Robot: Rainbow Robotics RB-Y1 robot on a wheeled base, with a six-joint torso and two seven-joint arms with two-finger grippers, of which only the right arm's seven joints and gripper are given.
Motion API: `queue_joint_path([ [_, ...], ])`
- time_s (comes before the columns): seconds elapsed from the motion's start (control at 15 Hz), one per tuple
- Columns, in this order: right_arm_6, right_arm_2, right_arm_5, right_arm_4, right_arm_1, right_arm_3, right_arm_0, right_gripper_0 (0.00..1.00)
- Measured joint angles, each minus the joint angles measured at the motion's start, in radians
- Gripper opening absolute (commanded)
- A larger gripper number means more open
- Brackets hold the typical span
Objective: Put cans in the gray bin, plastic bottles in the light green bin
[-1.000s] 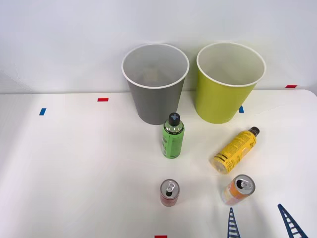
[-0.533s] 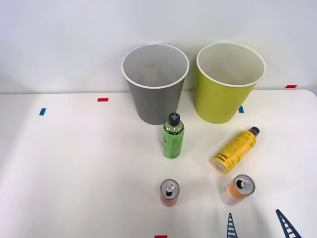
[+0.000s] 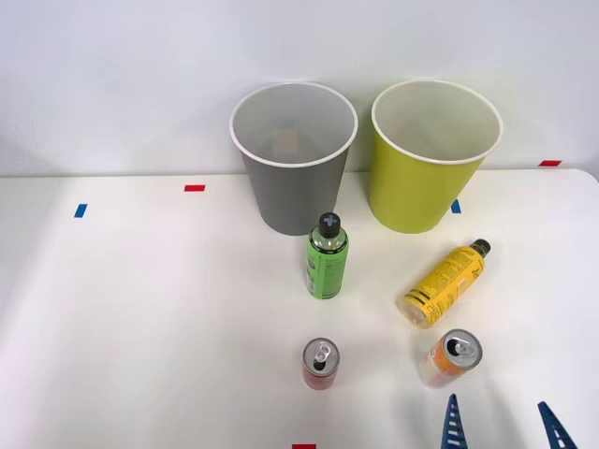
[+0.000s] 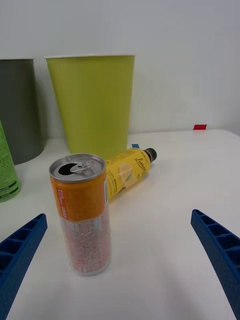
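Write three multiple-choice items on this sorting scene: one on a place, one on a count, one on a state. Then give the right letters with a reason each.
1. Where does the green bottle stand?
A. Inside the lime bin
B. On the table in front of the gray bin
C. Beside the red can, touching it

2. How many cans are on the table?
A. One
B. Two
C. Four

3. How is the yellow bottle posed?
A. Upright
B. Lying on its side
C. Held in the gripper

Answers:
1 B, it stands upright just before the gray bin, apart from the red can.
2 B, the red can and the orange and white can are the only two.
3 B, it lies flat with its black cap toward the lime bin, while the right gripper is open and holds nothing.
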Motion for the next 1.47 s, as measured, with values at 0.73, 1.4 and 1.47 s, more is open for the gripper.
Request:
queue_joint_path([
  [0.73, 0.021, 0.055, 0.011, -0.048, -0.041, 0.074, -0.146, 1.00],
  [1.4, 0.084, 0.047, 0.099, -0.110, -0.013, 0.075, -0.273, 1.00],
  [1.47, 0.092, 0.049, 0.102, -0.120, -0.017, 0.075, -0.278, 1.00],
])
